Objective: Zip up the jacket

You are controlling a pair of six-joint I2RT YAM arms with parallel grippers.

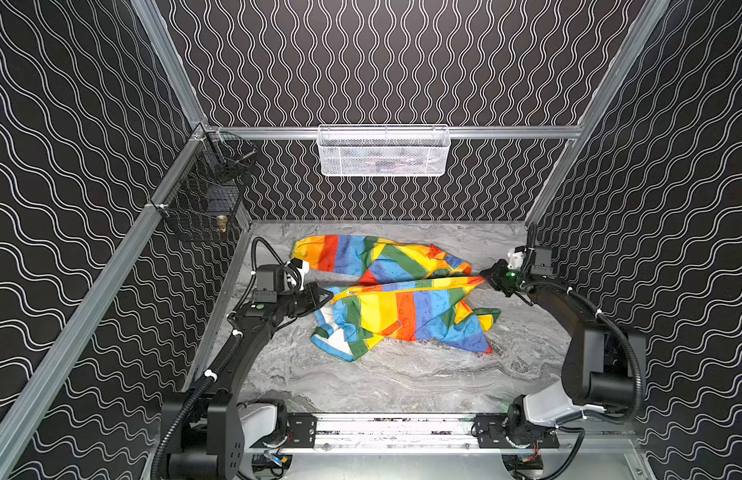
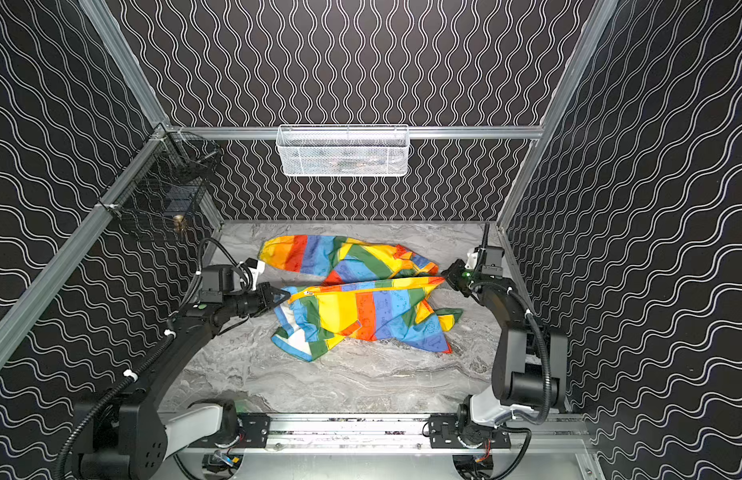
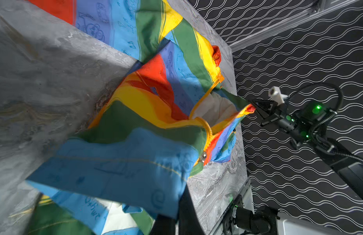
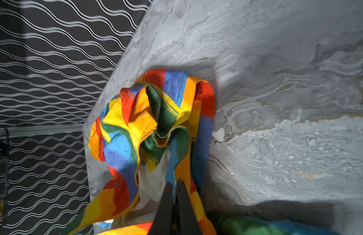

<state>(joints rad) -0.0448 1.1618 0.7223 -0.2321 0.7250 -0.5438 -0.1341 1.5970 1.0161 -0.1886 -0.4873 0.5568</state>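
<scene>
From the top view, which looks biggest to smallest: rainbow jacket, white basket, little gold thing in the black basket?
In a top view:
1. jacket, biggest.
2. white basket; it hangs higher up, so real size unsure.
3. gold thing in the black basket, tiny.

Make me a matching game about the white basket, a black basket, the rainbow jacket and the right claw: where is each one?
Things: 1 white basket, 2 black basket, 3 jacket, 4 right gripper.
Places: A spread on the table, B hangs at the back, C shut on the jacket's corner, D hangs on the left side.
Pairs: 1-B, 2-D, 3-A, 4-C.
</scene>
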